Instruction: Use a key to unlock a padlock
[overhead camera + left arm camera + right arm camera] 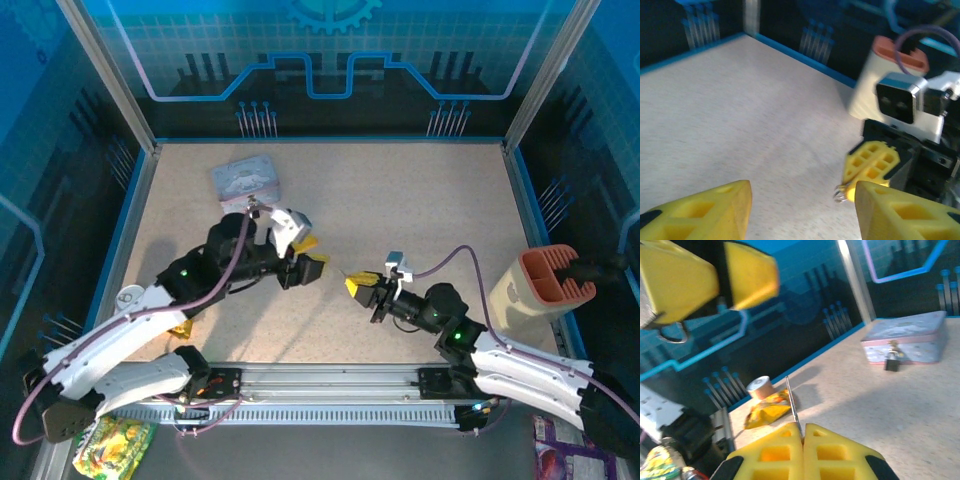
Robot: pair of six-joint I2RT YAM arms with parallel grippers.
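Note:
The thin grey key (793, 405) sticks up out of my right gripper (803, 427), which is shut on its end. In the top view that gripper (352, 284) hangs mid-table, pointing left. My left gripper (312, 252) faces it from a short gap away, open with nothing between its yellow fingers (715, 212). A small wire ring (840, 192) shows at the right gripper's tip. The tiny dark padlock (891, 361) hangs on the front of the pale blue tin (910, 337), which sits at the back left (245, 180), well behind both grippers.
A beige holder with an orange top (545, 285) stands at the right wall. A tape roll (759, 387) and a yellow snack packet (769, 410) lie near the left edge. Blue walls enclose the table on three sides.

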